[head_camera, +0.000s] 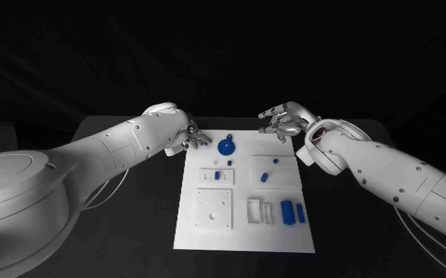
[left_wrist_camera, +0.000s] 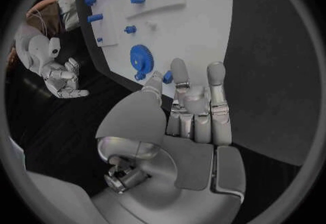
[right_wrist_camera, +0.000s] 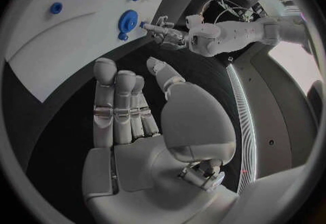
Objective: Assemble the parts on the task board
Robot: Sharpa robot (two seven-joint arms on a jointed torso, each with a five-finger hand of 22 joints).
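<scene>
Care matters here: the left hand (head_camera: 193, 137) has its fingers around a small blue part (left_wrist_camera: 167, 77) at the board's (head_camera: 244, 239) far-left corner beside the blue gear (head_camera: 227, 147), while the right hand (head_camera: 281, 122) hovers released, so lower it slowly.

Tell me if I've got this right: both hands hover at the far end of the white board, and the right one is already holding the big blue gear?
Not quite. The right hand holds nothing; its fingers are apart, as the right wrist view shows. The blue gear lies on the task board, nearer the left hand, clear in the head view. Both hands are at the board's far end.
</scene>
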